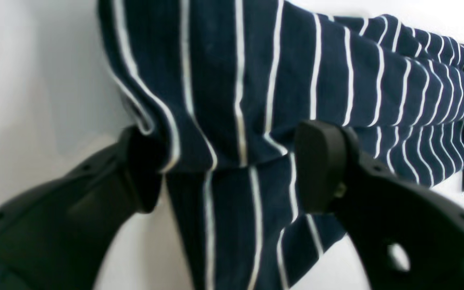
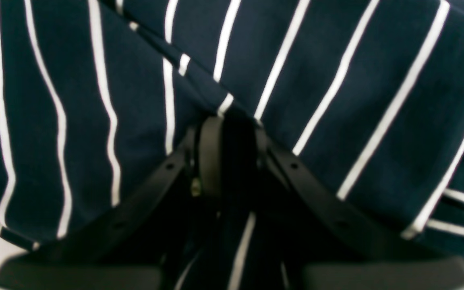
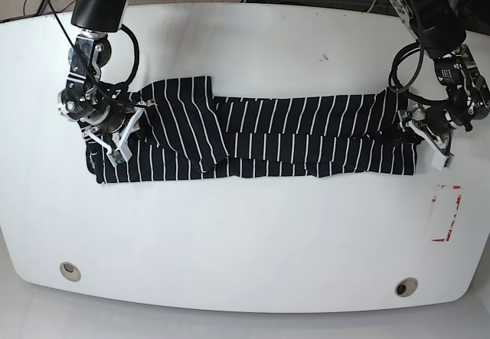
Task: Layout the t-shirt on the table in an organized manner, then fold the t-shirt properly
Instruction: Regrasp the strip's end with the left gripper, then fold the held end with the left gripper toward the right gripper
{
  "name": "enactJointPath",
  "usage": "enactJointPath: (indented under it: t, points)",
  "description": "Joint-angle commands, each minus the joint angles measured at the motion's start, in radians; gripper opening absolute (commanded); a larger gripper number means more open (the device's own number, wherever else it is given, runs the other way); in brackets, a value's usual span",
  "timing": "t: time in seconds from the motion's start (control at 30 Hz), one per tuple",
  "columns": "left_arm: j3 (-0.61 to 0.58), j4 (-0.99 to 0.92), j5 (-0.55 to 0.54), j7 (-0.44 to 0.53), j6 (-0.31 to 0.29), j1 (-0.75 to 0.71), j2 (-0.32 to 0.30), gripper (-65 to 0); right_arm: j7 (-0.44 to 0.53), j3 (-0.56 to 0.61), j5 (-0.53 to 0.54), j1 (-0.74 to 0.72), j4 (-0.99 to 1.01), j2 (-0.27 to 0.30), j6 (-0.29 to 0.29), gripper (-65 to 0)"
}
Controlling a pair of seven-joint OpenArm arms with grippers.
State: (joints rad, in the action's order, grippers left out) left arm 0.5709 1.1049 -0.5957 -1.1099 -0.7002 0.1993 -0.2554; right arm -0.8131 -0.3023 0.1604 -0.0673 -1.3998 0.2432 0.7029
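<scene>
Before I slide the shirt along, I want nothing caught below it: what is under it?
Only the white table shows around the t-shirt, which lies in folded layers. Whatever sits beneath the cloth is covered, so I cannot rule out something small.

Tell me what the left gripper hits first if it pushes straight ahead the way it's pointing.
The t-shirt: the left gripper has open jaws straddling a raised fold of it, so cloth comes first. Depth to it is unclear.

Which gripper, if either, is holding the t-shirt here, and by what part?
The right gripper is shut on the t-shirt, pinching a fold at one end. The left gripper straddles the other end, jaws apart, not clamped.
</scene>
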Motion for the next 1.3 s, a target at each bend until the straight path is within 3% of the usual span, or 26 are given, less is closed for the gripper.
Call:
enactJointPath:
  t: [0.0, 0.17, 0.27, 0.47, 0.63, 0.97, 1.17, 1.27]
  points:
    - [-0.036, 0.004, 0.02, -0.029, 0.002, 0.007, -0.002, -33.9, -0.016, -0.005, -0.012, -0.013, -0.014, 0.011, -0.005, -55.3]
    - [-0.081, 0.008, 0.024, -0.023, 0.002, 0.006, -0.002, -54.2, -0.016, -0.005, -0.012, -0.013, -0.014, 0.011, -0.005, -55.3]
    - [-0.082, 0.01, 0.024, -0.011, 0.002, 0.004, -0.002, -60.3, -0.016, -0.005, -0.012, -0.013, -0.014, 0.011, -0.005, -55.5]
    - [-0.084, 0.025, 0.024, 0.0, 0.002, 0.006, -0.006, -60.6, -0.016, -0.007, -0.012, -0.013, -0.014, 0.011, -0.005, -55.5]
    - [-0.091, 0.186, 0.026, -0.006, 0.002, -0.004, -0.006, -60.7, -0.016, -0.008, -0.012, -0.013, -0.014, 0.011, -0.005, -55.5]
    - [-0.3, 0.582, 0.026, -0.069, 0.002, -0.074, -0.002, -60.4, -0.016, -0.008, -0.012, -0.013, -0.014, 0.011, -0.005, -55.5]
    - [-0.475, 0.671, 0.026, -0.068, 0.002, -0.076, 0.009, -60.4, -0.016, -0.008, -0.012, -0.013, -0.014, 0.011, -0.005, -55.5]
    - [-0.521, 0.673, 0.027, -0.066, 0.002, -0.073, 0.054, -60.4, -0.016, -0.008, -0.012, -0.013, -0.014, 0.011, -0.005, -55.5]
